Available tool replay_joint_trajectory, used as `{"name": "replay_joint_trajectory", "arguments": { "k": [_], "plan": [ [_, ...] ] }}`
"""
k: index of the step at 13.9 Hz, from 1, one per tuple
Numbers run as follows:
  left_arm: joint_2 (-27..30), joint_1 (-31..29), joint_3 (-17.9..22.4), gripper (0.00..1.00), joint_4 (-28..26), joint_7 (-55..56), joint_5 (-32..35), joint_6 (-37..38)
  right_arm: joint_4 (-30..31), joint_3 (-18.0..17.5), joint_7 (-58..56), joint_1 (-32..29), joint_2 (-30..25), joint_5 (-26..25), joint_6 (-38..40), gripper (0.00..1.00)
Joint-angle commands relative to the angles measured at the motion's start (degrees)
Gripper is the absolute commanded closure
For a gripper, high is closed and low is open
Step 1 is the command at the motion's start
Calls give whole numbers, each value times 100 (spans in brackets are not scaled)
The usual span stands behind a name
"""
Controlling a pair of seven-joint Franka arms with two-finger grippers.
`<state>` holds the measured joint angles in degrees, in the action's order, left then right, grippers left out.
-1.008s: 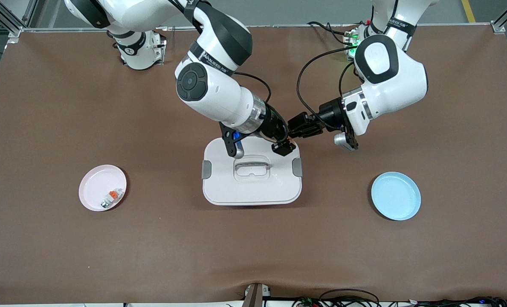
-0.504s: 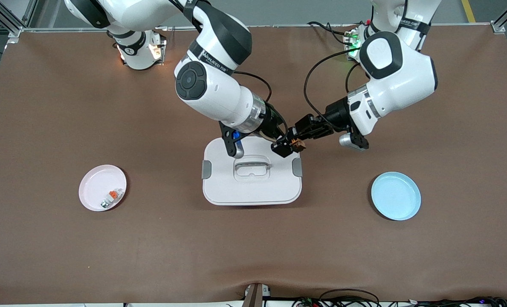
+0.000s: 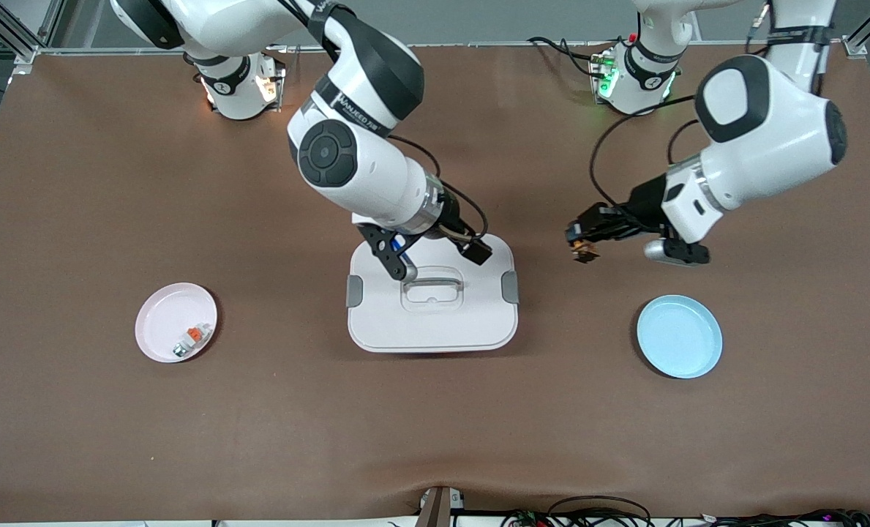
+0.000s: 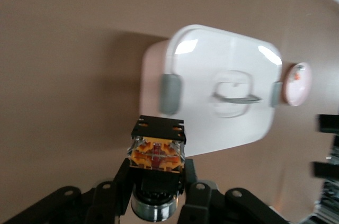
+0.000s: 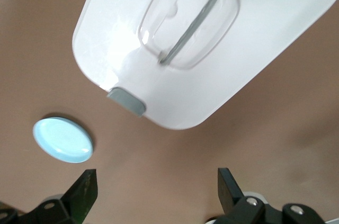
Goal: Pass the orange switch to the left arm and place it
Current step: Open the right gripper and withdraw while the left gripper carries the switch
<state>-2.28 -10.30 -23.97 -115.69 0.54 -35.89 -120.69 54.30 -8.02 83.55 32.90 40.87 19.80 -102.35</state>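
Note:
My left gripper (image 3: 579, 245) is shut on the orange switch (image 3: 585, 252), a small black part with orange at its middle. It holds the switch in the air over bare table between the white box (image 3: 435, 315) and the blue plate (image 3: 680, 337). In the left wrist view the switch (image 4: 157, 152) sits between the fingers (image 4: 123, 179), with the box (image 4: 212, 70) farther off. My right gripper (image 3: 478, 251) is open and empty over the box's lid corner. In the right wrist view (image 5: 157, 181) its jaws stand wide apart, with the box (image 5: 132, 38) in view.
A pink plate (image 3: 158, 322) toward the right arm's end holds a whitish-grey part with an orange cap (image 3: 192, 338). The blue plate also shows in the right wrist view (image 5: 62, 139), and the pink plate in the left wrist view (image 4: 295, 83).
The grippers met over the box's corner. The left gripper has since carried the switch away toward the left arm's end. The right gripper has drawn back slightly over the box, empty.

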Motion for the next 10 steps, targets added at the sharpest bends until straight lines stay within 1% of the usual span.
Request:
{"name": "replay_joint_trajectory", "arguments": {
  "k": [1, 2, 3, 4, 7, 10],
  "plan": [
    [70, -427, -47, 100, -24, 78, 940, 335, -69, -33, -933, -274, -87, -247, 636, 0],
    [26, -595, -47, 100, -33, 78, 1318, 370, -60, -51, -1250, -388, -192, -405, 751, 0],
    [-79, -727, -47, 100, -33, 87, 1574, 371, -8, -51, -1636, -450, -306, -580, 917, 0],
    [-167, -806, -38, 100, -33, 87, 1742, 371, 54, -42, -1909, -520, -368, -634, 1188, 0],
    [-518, -1123, -29, 100, -24, 78, 1893, 292, 63, -42, -2840, -872, -570, -968, 1770, 0],
    [-870, -1290, -12, 100, -15, 96, 2445, -15, 72, -42, -4088, -1293, -764, -1267, 2227, 0]
  ]
}}
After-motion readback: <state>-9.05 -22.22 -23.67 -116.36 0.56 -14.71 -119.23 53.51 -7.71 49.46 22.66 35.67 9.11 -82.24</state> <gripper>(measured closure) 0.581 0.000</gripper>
